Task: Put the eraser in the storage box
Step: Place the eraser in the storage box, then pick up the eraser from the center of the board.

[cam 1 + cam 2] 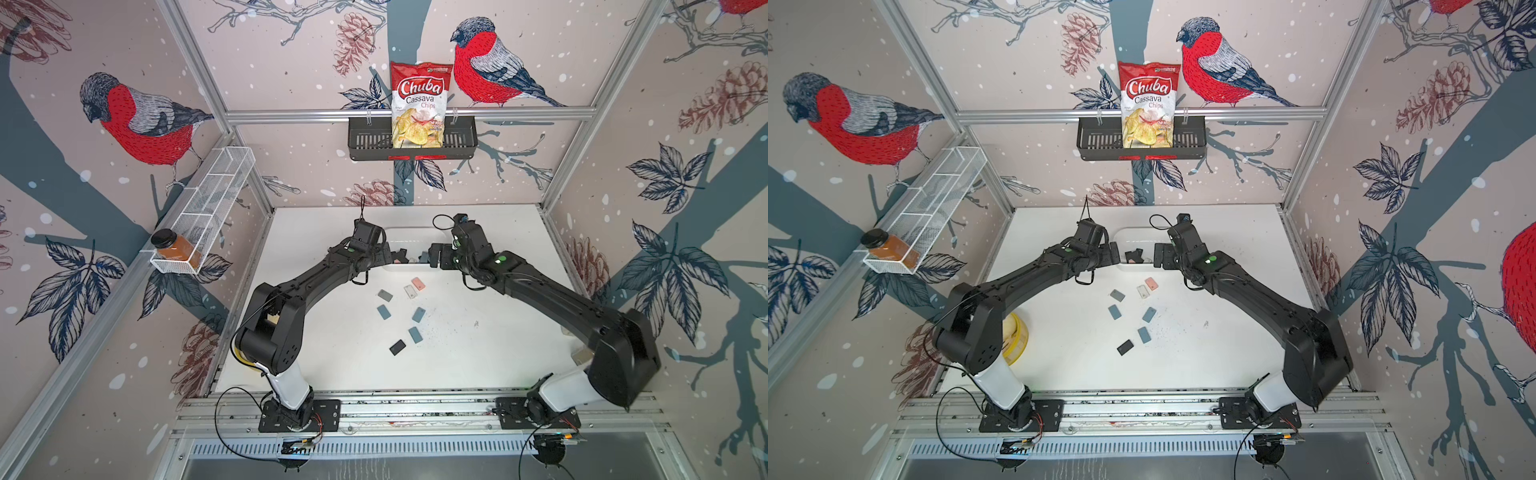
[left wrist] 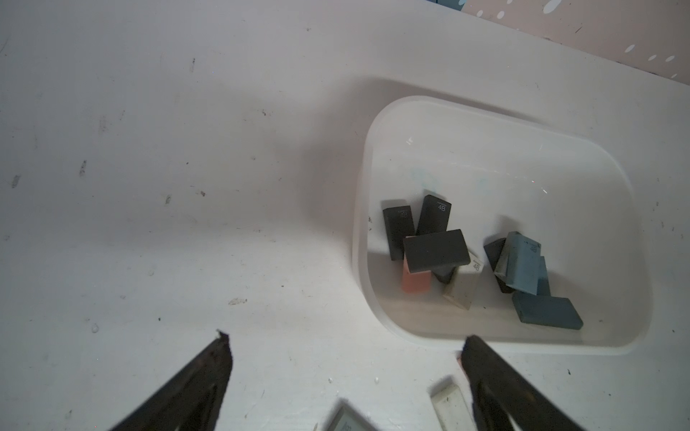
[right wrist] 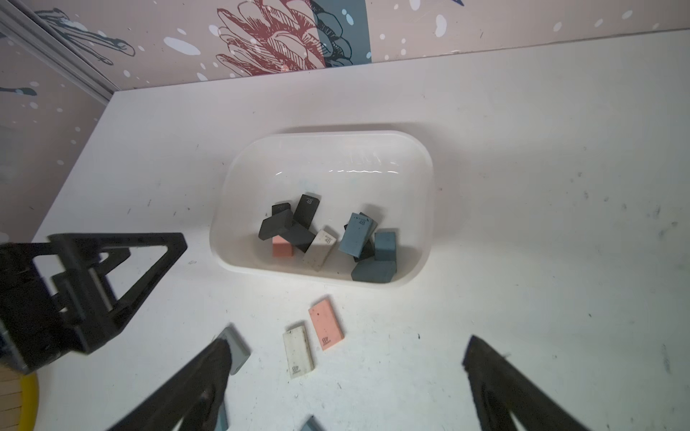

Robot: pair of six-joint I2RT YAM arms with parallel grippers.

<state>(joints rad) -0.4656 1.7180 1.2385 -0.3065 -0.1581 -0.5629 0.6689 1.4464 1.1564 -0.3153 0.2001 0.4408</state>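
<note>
The storage box (image 1: 411, 237) (image 1: 1138, 237) is a white tub at the back middle of the table. Several erasers lie piled in it, among them a black eraser (image 2: 435, 252), a blue one (image 2: 522, 261) and a pink one (image 3: 282, 248). On the table in front of it lie loose erasers: pink (image 1: 418, 284) (image 3: 326, 324), white (image 1: 410, 291) (image 3: 298, 350), grey (image 1: 385, 296), black (image 1: 397, 347) and three blue (image 1: 419, 315). My left gripper (image 1: 397, 255) (image 2: 345, 337) hangs open at the box's left end. My right gripper (image 1: 430, 253) (image 3: 348, 341) stands open at its right end, holding nothing.
A black slotted basket (image 1: 365, 141) on the back wall holds a chips bag (image 1: 419, 104). A white wire rack (image 1: 216, 195) on the left wall carries an orange bottle (image 1: 176, 247). A yellow round thing (image 1: 1017, 336) sits behind the left arm's base.
</note>
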